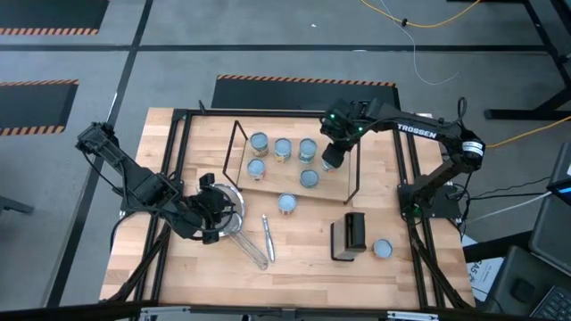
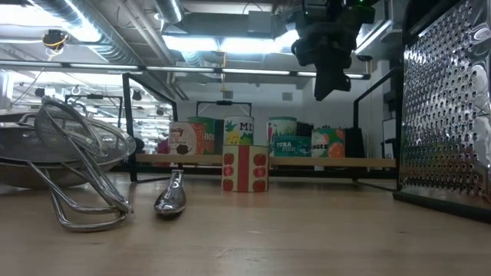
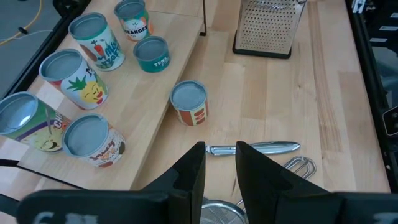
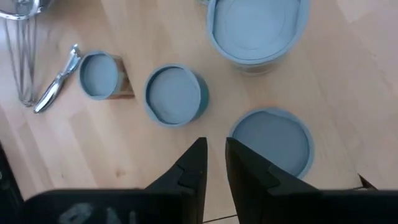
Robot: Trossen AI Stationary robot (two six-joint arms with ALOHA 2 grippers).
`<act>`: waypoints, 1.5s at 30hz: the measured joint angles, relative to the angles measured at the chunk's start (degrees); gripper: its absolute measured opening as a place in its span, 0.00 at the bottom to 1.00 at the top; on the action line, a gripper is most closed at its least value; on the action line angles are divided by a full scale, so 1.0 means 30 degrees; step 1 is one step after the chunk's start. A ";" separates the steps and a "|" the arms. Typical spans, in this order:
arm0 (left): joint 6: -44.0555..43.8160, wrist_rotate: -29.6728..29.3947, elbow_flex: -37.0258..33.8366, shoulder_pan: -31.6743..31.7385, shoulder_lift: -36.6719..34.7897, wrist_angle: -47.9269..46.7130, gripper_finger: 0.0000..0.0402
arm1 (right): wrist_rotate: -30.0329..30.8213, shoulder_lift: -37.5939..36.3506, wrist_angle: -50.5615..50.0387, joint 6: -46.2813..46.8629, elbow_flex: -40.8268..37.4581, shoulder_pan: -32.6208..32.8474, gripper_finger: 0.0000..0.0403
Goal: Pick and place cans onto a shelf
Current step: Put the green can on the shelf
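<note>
Several cans (image 1: 283,147) stand upright on the shelf (image 1: 272,185), a light-wood board with black wire ends; the left wrist view shows their labels (image 3: 71,78). One red-labelled can (image 1: 287,203) stands on the table just in front of the shelf, also seen in the low view (image 2: 245,169). Another can (image 1: 382,249) stands at the near right. My right gripper (image 4: 216,163) hangs above the shelf's right part (image 1: 332,160), pointing down, open by a narrow gap with nothing in it. My left gripper (image 3: 219,168) hovers open over the strainer (image 1: 227,218).
A metal mesh strainer with a long wire handle (image 1: 254,254) lies at the near left, a metal utensil (image 1: 268,236) beside it. A black-framed grater (image 1: 350,234) stands at the near right. Black wire frames (image 1: 239,147) rise at the shelf's ends.
</note>
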 joint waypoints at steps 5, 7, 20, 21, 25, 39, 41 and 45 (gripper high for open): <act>0.0007 0.0007 0.0000 0.0000 0.0000 0.0000 0.20 | 0.1562 0.0169 0.0010 0.2287 0.0007 0.0009 0.16; 0.0000 0.0007 0.0000 0.0006 0.0000 0.0000 0.20 | 0.1967 0.0470 0.0035 0.2749 0.0007 0.0130 0.16; 0.0007 0.0015 0.0000 0.0000 0.0000 -0.0007 0.20 | 0.2063 0.2938 0.0079 0.3066 0.0007 0.0720 0.16; 0.0007 0.0015 0.0000 0.0002 -0.0002 -0.0007 0.20 | 0.2059 0.3081 0.0074 0.3053 0.0007 0.0720 0.16; 0.0015 0.0015 0.0000 0.0000 -0.0007 -0.0007 0.20 | 0.2060 0.3378 0.0102 0.3037 0.0007 0.0713 0.16; 0.0015 0.0015 0.0000 0.0005 -0.0007 -0.0010 0.20 | 0.2074 0.3388 -0.0165 0.1910 0.0007 0.0713 0.12; 0.0015 0.0015 0.0000 0.0007 -0.0007 -0.0007 0.20 | 0.2074 0.3388 -0.0213 0.1815 0.0007 0.0713 0.09; 0.0015 0.0015 0.0000 0.0001 -0.0007 -0.0013 0.20 | 0.2066 0.3381 -0.0256 0.0985 0.0012 0.0713 0.02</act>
